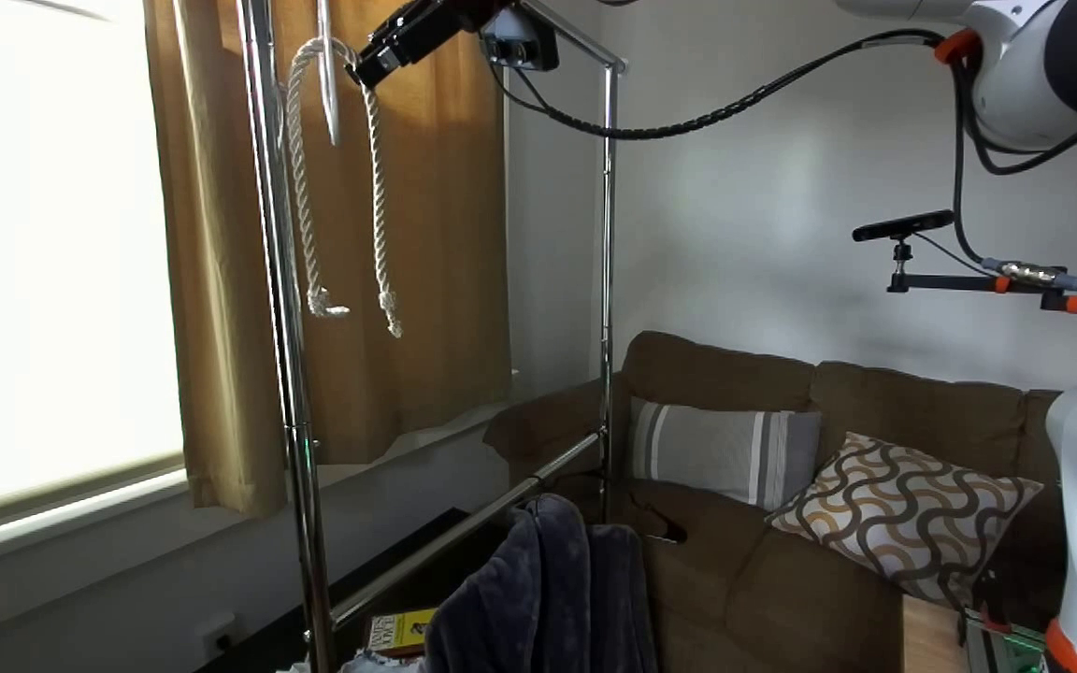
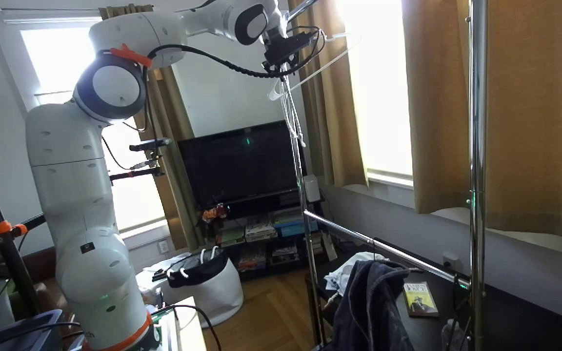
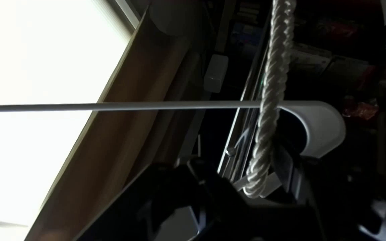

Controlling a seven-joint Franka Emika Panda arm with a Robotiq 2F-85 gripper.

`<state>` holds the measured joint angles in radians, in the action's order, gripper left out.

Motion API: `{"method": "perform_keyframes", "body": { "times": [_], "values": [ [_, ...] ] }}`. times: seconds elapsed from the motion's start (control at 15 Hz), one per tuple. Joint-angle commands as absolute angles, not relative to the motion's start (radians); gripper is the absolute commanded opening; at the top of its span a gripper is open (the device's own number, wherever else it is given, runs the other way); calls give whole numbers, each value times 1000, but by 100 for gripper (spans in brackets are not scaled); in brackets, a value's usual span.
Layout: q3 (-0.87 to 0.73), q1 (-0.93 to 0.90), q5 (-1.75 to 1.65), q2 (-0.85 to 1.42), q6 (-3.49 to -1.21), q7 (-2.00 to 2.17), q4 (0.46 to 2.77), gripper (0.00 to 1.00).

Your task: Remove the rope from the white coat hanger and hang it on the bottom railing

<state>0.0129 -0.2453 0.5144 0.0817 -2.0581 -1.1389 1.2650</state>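
The white twisted rope (image 1: pixel 378 187) is draped over the white coat hanger (image 1: pixel 328 84), with both ends hanging down in an exterior view. It also hangs below the hanger (image 2: pixel 322 68) in an exterior view (image 2: pixel 294 119). My gripper (image 1: pixel 363 75) is at the upper part of one rope strand, beside the hanger. In the wrist view the gripper (image 3: pixel 246 164) is open, with the rope (image 3: pixel 275 67) between its fingers, close to the right finger. The hanger's bar and curved end (image 3: pixel 330 127) lie behind the rope. The bottom railing (image 1: pixel 464 537) is far below, also seen in an exterior view (image 2: pixel 349 234).
Chrome rack posts (image 1: pixel 291 374) (image 2: pixel 477 146) stand at both ends of the railing. A dark blue garment (image 1: pixel 538 589) hangs from the railing. A brown curtain (image 1: pixel 426 280) is behind the rope. A black table with a yellow book (image 2: pixel 420 298) is below, near a sofa (image 1: pixel 716 374).
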Motion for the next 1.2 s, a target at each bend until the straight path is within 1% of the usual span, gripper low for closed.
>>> {"method": "perform_keyframes", "body": {
  "times": [0.0, 0.07, 0.13, 0.2, 0.33, 0.4, 0.8, 1.13],
  "values": [
    [16, -243, 553, 69, -2031, -1153, 1277, 19],
    [17, -244, 555, 71, -2027, -1151, 1275, 11],
    [18, -245, 555, 72, -2023, -1147, 1274, 4],
    [19, -245, 553, 75, -2017, -1142, 1272, 0],
    [21, -245, 553, 74, -2010, -1142, 1271, 1],
    [21, -245, 553, 72, -2013, -1144, 1269, 3],
    [23, -245, 559, 39, -2054, -1158, 1249, 3],
    [22, -242, 594, 9, -1997, -1165, 1255, 3]
  ]
}}
